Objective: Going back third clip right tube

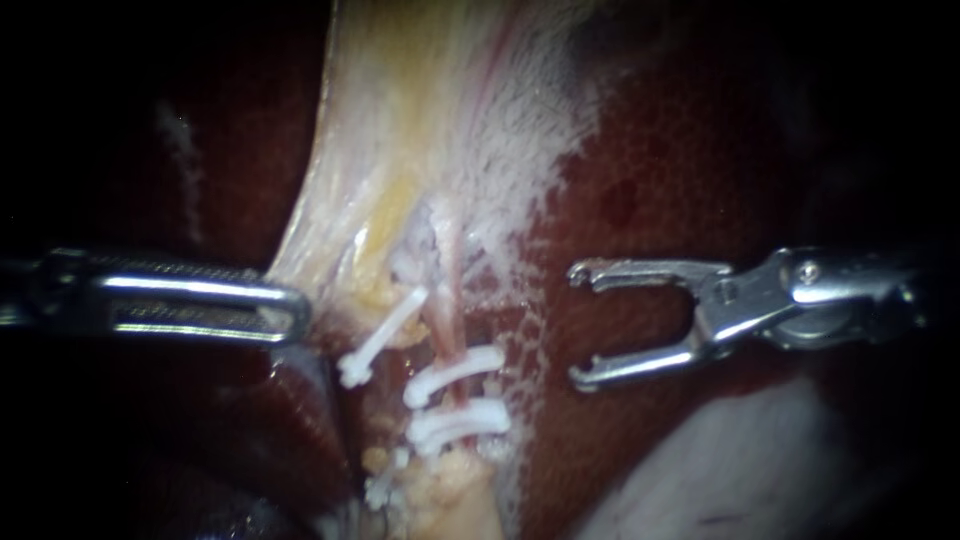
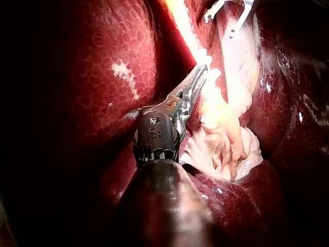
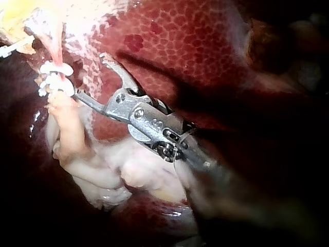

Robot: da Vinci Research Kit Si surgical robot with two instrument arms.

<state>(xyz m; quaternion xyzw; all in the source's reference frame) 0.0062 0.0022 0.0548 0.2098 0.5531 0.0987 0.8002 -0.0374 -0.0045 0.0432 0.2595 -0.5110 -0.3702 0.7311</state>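
Closest to the lens, the left instrument [image 2: 201, 72], a dark shaft ending in a slim slotted steel hand, is clenched on the edge of a pale yellow-white fan of tissue [image 1: 420, 120]. The grip appears meant to draw the fan sideways, so that the structures under it are stretched and exposed.

Below the fan a thin pink strand, the right tube [image 1: 448, 300], runs downward. White plastic clips cross it: an upper clip [image 1: 455, 372] and, just beneath, a lower white bundle [image 1: 460, 422] that seems to be two clips lying together. An oblique white clip [image 1: 385, 335] lies just beside them, towards the left instrument, presumably on the other tube.

The right instrument [image 1: 577, 325], bright steel with two long curved jaws, has its hand released: a wide gap shows and nothing lies between the jaws. It hangs over the dark red mottled liver [image 1: 640, 180], level with the clips but apart from them.

With the hand empty and the clips seated, the step reads as withdrawal. The way back is over bare liver, whose surface the lower jaw could graze.
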